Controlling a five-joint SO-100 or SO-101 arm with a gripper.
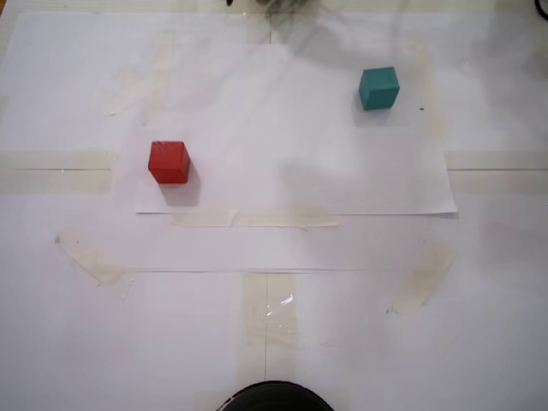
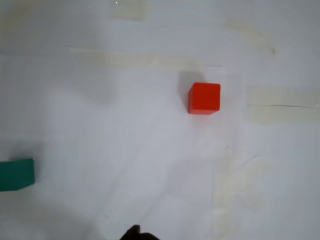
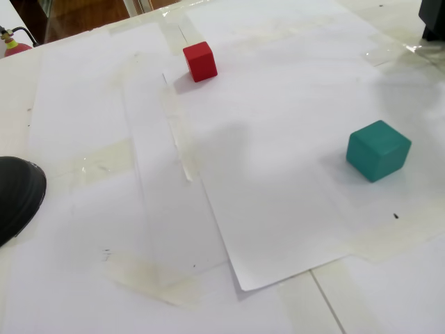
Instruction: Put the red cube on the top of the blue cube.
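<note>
Red cube (image 1: 169,162) resting on white taped paper (image 1: 300,171) at left in a fixed view, blue cube (image 1: 378,87) well apart at upper right, both untouched, only a dark sliver of gripper (image 2: 137,234) at wrist view's bottom edge, jaw spread impossible to tell.
</note>
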